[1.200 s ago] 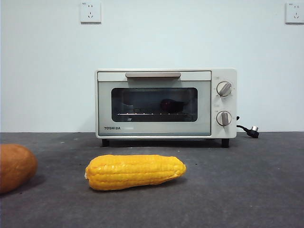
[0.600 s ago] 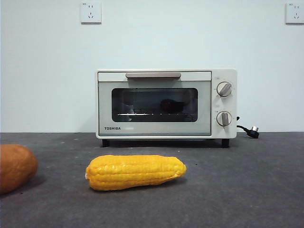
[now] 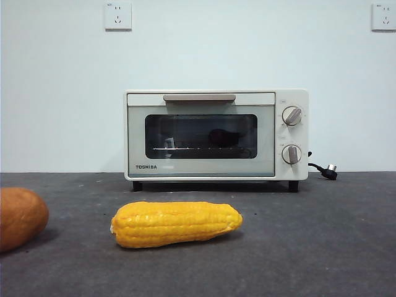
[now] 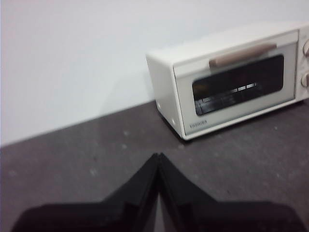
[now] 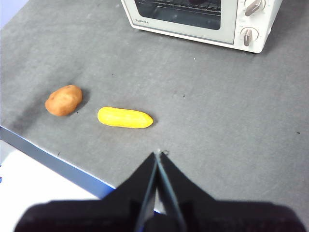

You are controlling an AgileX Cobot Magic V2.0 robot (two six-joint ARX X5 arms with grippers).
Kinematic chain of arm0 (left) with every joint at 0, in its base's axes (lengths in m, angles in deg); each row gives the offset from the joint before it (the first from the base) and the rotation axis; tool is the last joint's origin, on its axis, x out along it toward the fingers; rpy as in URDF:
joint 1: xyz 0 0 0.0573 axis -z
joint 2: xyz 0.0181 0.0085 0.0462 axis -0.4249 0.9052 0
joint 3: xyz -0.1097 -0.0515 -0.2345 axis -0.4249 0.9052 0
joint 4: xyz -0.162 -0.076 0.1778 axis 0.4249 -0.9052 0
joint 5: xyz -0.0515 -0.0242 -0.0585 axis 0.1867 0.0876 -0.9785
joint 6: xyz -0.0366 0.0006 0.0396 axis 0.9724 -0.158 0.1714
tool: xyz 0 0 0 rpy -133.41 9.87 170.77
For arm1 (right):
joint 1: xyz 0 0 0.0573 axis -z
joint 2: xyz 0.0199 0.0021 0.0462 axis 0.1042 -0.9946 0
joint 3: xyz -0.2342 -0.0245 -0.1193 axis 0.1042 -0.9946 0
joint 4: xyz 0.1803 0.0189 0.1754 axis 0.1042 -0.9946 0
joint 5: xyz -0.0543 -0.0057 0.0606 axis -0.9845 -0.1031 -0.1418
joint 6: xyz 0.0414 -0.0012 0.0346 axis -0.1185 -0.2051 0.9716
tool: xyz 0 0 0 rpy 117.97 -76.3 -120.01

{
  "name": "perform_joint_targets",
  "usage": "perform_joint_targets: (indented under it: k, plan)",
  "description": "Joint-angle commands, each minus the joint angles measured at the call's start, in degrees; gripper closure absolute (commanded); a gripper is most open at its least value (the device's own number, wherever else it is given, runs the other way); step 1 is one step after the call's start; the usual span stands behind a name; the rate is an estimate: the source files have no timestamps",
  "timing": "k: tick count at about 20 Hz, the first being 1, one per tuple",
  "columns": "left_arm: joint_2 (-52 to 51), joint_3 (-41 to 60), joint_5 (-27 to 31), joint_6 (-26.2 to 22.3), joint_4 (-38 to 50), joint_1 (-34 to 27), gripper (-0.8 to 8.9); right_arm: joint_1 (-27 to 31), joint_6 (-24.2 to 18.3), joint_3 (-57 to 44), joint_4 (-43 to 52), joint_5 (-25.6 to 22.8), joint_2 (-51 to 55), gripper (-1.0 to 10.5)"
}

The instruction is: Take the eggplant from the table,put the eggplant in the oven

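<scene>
The cream-white oven stands at the back of the table with its door closed. Through the dark glass, a dim purple rounded shape, the eggplant, lies on the wire rack. No arm shows in the front view. My left gripper is shut and empty, hovering over the table to one side of the oven. High above the table's front edge, my right gripper is also shut and empty, far from the oven.
A yellow corn cob lies in front of the oven, also seen in the right wrist view. A round orange-brown vegetable sits at the left. The oven's plug rests to its right. The table edge is near.
</scene>
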State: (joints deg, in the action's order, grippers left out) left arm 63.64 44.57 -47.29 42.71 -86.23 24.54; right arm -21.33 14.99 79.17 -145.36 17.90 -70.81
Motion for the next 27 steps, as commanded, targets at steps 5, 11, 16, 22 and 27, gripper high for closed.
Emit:
perform_joint_targets:
  k: [5, 11, 16, 22, 27]
  plan:
    - [-0.7, 10.7, 0.1, 6.8, 3.1, -0.2, 8.18, -0.1, -0.4, 0.1, -1.3, -1.3, -1.0, 9.5]
    - [-0.7, 12.7, 0.0, 9.1, 3.7, -0.2, 8.17, -0.1, -0.4, 0.1, -1.3, -2.6, -2.8, 9.5]
    - [0.2, 12.7, -0.4, 10.4, 3.8, -0.2, 8.17, -0.1, -0.4, 0.1, -1.3, -2.8, -5.1, 9.5]
    - [0.9, 12.7, -0.4, 10.4, 3.8, -0.2, 8.17, -0.1, -0.4, 0.1, -1.3, -2.8, -8.9, 9.5]
    - [0.9, 12.7, -0.4, 10.4, 3.8, -0.2, 8.17, -0.1, -0.4, 0.1, -1.3, -2.8, -13.2, 9.5]
